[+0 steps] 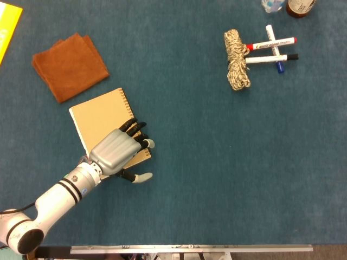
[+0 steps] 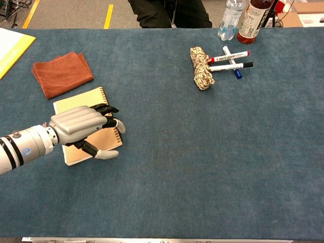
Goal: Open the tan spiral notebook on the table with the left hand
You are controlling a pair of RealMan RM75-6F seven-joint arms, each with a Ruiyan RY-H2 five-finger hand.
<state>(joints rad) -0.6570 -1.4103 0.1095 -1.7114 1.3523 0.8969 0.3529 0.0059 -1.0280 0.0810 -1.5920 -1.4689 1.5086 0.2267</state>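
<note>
The tan spiral notebook (image 1: 96, 115) (image 2: 76, 99) lies closed and flat at the left of the blue table, its wire spine along its right edge. My left hand (image 1: 116, 150) (image 2: 78, 121) rests palm down on the notebook's near right part. Its dark fingers (image 1: 136, 130) reach to the spine, and its thumb (image 1: 142, 177) lies on the cloth just off the near edge. The hand hides the notebook's near corner, and it holds nothing. The right hand shows in neither view.
A folded rust cloth (image 1: 69, 66) (image 2: 62, 73) lies just beyond the notebook. A yellow sheet (image 1: 8, 27) sits at the far left. A rope bundle (image 1: 237, 67) and markers (image 1: 271, 50) lie far right, with two bottles (image 2: 230, 19) behind them.
</note>
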